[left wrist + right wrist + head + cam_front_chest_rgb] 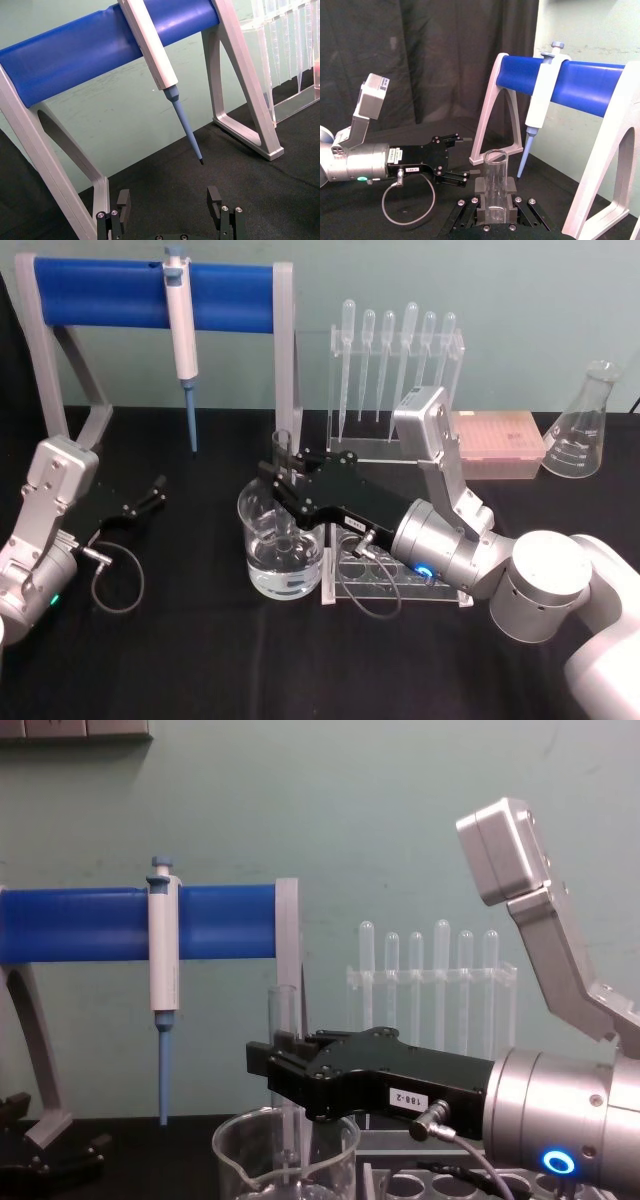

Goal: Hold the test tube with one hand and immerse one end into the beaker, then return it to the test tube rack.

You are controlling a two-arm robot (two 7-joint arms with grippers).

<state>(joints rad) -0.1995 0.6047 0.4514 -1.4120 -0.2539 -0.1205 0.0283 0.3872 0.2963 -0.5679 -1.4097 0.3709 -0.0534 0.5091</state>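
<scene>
One test tube (283,1050), upright in the right tool (275,1072), dips into the beaker (285,1160).

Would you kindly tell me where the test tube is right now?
In the head view, the test tube stands upright near the table's centre, gripped by the right pincer, its lower end inside the beaker, just left of the rack.

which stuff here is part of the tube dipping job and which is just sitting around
In the job:
- test tube
- beaker
- right tool, shut on the tube

Lying about:
- pipettor on its blue stand
- pipettes
- flask
- left tool, open, parked
</scene>
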